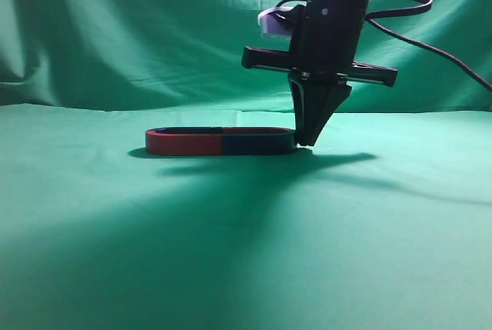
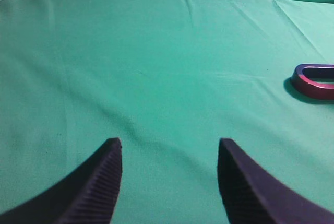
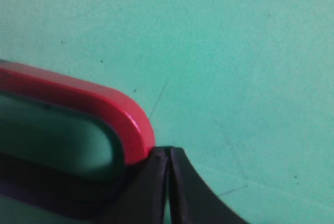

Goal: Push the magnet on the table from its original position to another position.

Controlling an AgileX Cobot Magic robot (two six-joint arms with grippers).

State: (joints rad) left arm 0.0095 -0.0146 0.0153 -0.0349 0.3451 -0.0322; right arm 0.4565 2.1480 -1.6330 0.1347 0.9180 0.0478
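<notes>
Your right gripper (image 1: 307, 143) hangs point-down over the table (image 1: 384, 238), fingers pressed together into one narrow wedge. In the right wrist view only a hairline seam shows between the two fingertips (image 3: 151, 182) — nothing is held between them. The wedge tip sits right at the right-hand end of the magnet (image 1: 221, 141), low at cloth level; from the side you see tip and magnet meeting, and the right wrist view shows the closed tips (image 3: 168, 153) up against the curved red end of the magnet (image 3: 104, 106).

The magnet lies flat on the green cloth, near the middle of the exterior view, its long side facing the camera. That near side reads red on the left half, dark navy on the right half. A shadow spreads from it and from the arm toward the front of the table.

Your left gripper (image 2: 169, 148) is apart from all this — fingers spread wide, ribbed inner pads (image 2: 102, 182) facing each other, only bare cloth between them, holding nothing. From its wrist camera you catch one rounded end of the magnet (image 2: 313, 80) at the right edge, well away from the fingers, resting on the wrinkled cloth (image 2: 156, 51).

Behind the table the green curtain (image 1: 115, 22) hangs in folds, and a black cable (image 1: 430, 41) loops off the right arm.
</notes>
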